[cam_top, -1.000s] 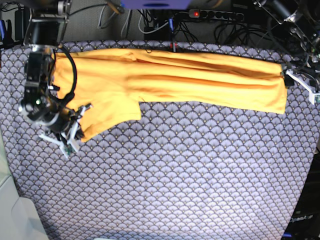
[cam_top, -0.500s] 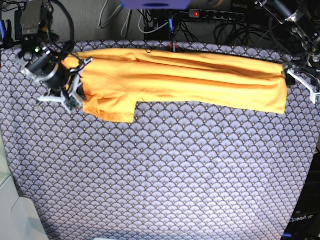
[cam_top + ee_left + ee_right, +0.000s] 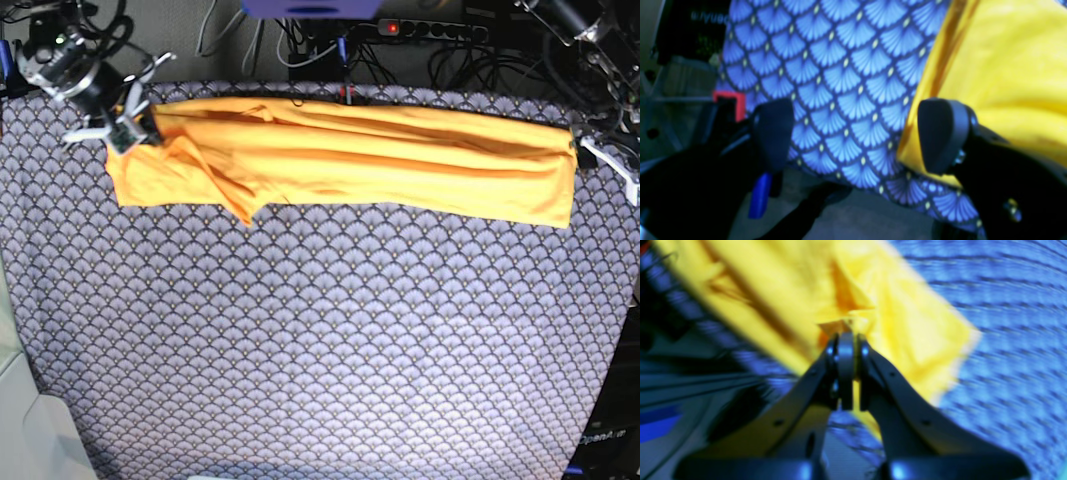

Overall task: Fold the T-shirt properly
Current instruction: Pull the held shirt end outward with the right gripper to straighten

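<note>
The yellow-orange T-shirt (image 3: 380, 155) lies as a long folded band along the back of the table, with one sleeve (image 3: 165, 180) spread at its left end. My right gripper (image 3: 133, 124) is at the back left corner, shut on a bunch of the shirt's fabric; in the blurred right wrist view its jaws (image 3: 846, 370) meet on yellow cloth (image 3: 907, 333). At the shirt's right end my left gripper (image 3: 592, 152) stands open. The left wrist view shows its fingers (image 3: 940, 133) wide apart, one at the shirt's edge (image 3: 1007, 66), with only tablecloth between them.
The blue-grey scale-patterned tablecloth (image 3: 330, 340) covers the whole table. A power strip (image 3: 430, 30) and loose cables run behind the back edge. A pale object (image 3: 20, 400) sits off the front left corner, and a dark box (image 3: 600, 440) off the front right.
My right gripper has carried the sleeve from just in front of the shirt's left end up to the back left corner. The left gripper has stayed open in place.
</note>
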You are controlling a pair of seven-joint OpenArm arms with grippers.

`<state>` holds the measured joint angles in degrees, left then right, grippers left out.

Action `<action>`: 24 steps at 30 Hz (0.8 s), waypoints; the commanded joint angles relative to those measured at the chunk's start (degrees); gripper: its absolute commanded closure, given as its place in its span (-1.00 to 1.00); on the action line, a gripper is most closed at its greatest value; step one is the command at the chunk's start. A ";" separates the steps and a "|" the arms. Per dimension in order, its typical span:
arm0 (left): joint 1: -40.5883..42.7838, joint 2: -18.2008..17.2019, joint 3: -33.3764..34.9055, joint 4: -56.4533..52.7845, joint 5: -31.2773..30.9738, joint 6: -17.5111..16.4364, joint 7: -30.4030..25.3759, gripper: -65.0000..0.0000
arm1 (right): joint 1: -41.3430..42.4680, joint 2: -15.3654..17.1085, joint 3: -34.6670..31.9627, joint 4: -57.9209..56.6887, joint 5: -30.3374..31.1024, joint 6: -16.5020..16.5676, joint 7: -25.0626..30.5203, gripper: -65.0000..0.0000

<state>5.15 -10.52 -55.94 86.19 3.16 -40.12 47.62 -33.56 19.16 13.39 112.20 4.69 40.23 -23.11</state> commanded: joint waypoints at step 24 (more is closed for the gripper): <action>1.49 -1.21 -2.56 1.06 -0.48 0.12 -1.15 -0.75 | 0.20 -0.56 5.47 -6.58 0.54 -0.23 2.59 0.86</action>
<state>7.01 -10.61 -58.30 86.19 3.14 -40.25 47.40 -33.23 18.06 18.48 104.95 4.69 40.23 -21.76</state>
